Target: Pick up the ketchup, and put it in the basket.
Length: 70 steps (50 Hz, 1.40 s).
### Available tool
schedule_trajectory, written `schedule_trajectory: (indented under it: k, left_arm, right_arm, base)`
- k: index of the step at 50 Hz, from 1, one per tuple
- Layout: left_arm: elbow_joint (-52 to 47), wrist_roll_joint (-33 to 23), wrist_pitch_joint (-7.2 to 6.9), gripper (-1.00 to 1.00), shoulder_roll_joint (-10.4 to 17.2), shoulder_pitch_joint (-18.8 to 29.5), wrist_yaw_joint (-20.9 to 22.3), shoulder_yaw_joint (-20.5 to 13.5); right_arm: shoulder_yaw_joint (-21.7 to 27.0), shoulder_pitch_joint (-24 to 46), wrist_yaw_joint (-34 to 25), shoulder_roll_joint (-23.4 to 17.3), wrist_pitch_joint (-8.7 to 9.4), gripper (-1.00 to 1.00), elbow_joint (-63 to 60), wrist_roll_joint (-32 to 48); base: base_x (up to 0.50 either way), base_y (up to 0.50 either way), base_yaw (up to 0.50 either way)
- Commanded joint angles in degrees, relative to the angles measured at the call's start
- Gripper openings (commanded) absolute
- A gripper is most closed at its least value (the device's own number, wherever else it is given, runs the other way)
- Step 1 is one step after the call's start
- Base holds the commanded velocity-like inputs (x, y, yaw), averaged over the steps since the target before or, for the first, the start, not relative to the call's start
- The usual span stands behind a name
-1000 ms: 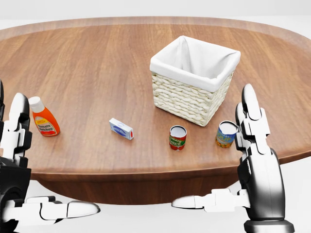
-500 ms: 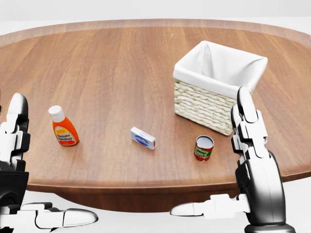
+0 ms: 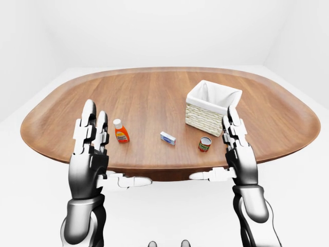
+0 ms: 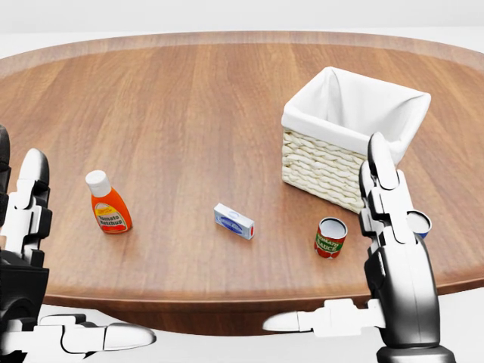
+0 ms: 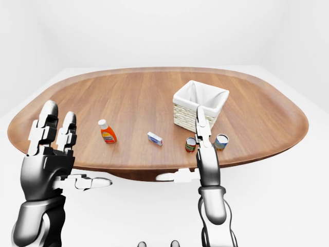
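Observation:
The ketchup point(image 4: 110, 206), an orange-red bottle with a white cap, stands upright on the left part of the oval wooden table point(image 4: 189, 98). The wicker basket point(image 4: 321, 170) with its white liner sits at the right, its inside showing nothing but cloth. My left hand point(image 5: 79, 146) is raised off the table's near edge, left of the ketchup, open and holding nothing. My right hand point(image 5: 180, 145) is raised at the near edge below the basket, fingers up and thumb out, open too.
A small blue-and-white box point(image 4: 234, 221) lies between the ketchup and the basket. A red tomato can point(image 4: 330, 237) stands near the table edge. A second can point(image 5: 221, 141) is partly hidden behind my right hand in the head view.
The whole picture has slid to the right, so the camera has moved left. The ketchup now shows nearer the middle; both hands keep their raised, open pose.

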<state>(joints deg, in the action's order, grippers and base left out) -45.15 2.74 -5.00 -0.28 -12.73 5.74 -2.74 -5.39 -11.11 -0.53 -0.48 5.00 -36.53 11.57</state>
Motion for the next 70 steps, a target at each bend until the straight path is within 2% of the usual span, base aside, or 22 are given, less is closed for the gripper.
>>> schedule_trajectory:
  k: [1, 5, 62, 70]
  left_arm:
    - [0.1, -1.7, 0.00, 1.00, 0.1, -0.5, 0.1, 0.5]
    - [-0.5, -2.0, 0.00, 1.00, 0.0, -0.7, 0.2, 0.2]
    - [-0.9, -2.2, 0.00, 1.00, -0.2, -1.0, 0.7, -0.1]
    - [-1.7, -1.8, 0.00, 1.00, -0.3, -1.0, 0.8, -1.0]
  right_arm:
    - [-0.6, -0.4, -1.0, -0.2, 0.00, 1.00, -1.3, -1.0]
    - [-2.0, -1.5, -2.1, -0.7, 0.00, 1.00, -2.1, -1.4]
    - [-1.5, -1.6, -1.4, -0.7, 0.00, 1.00, -2.1, -1.1]
    - [-1.4, -1.6, -1.2, -0.6, 0.00, 1.00, -2.2, -0.8]
  base:
    - [0.00, 0.00, 0.00]
    - [0.30, 0.00, 0.00]
    - [0.50, 0.00, 0.00]
    - [0.00, 0.00, 0.00]
